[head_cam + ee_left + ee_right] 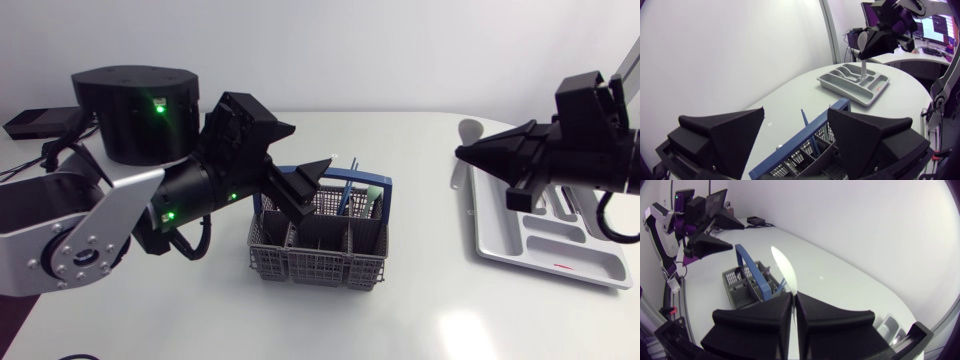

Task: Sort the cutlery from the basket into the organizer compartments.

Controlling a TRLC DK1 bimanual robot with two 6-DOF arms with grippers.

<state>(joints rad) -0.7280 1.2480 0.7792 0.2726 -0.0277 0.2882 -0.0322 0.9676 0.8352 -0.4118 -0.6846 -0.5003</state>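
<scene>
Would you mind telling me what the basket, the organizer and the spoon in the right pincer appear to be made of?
Basket: probably moulded plastic, matte grey lattice walls, blue handle. Organizer: likely plastic too, light grey, smooth, rounded moulded compartments. Spoon in the right pincer: looks like white plastic, opaque and dull, no metallic glint.

White table; small black box near its far left edge.
</scene>
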